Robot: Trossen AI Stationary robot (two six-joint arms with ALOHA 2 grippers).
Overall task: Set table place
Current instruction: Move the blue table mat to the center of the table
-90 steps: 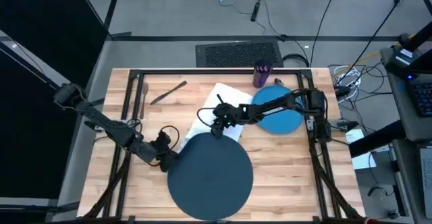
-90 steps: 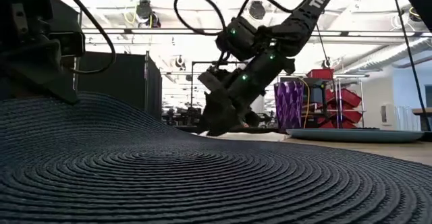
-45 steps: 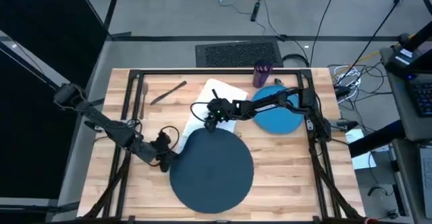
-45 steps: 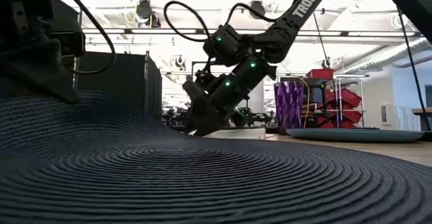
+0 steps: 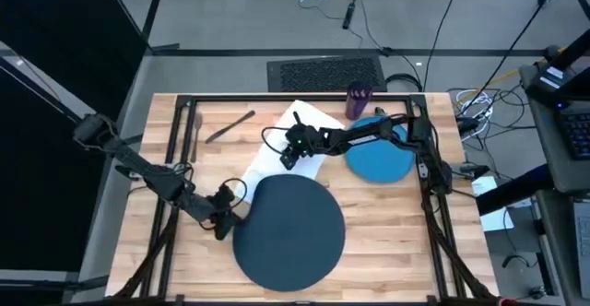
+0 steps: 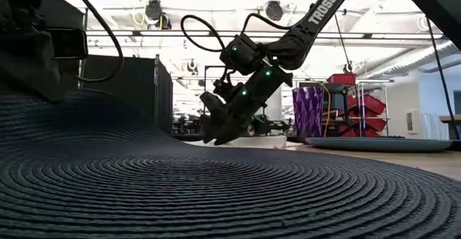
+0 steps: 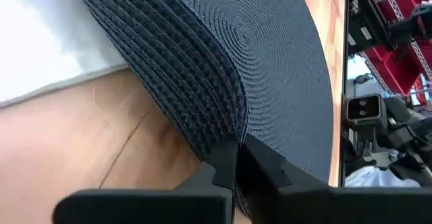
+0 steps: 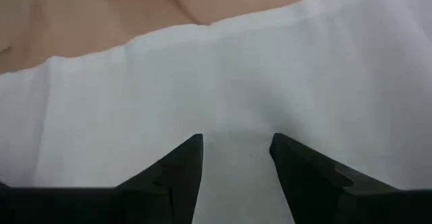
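- Navy disc (image 5: 288,230) lies at the desk's (image 5: 387,232) front middle, its rear edge apparently overlapping the white napkin (image 5: 293,145).
- Left tool (image 5: 224,217) is pressed together, pinching the disc's left rim.
- Right tool (image 5: 288,158) hangs over the napkin, fingers (image 8: 175,173) spread apart.
- Blue plate (image 5: 380,160) and purple cup (image 5: 357,101) sit rear right.

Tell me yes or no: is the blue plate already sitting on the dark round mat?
No: the blue plate lies on the bare table, apart from the dark round mat.
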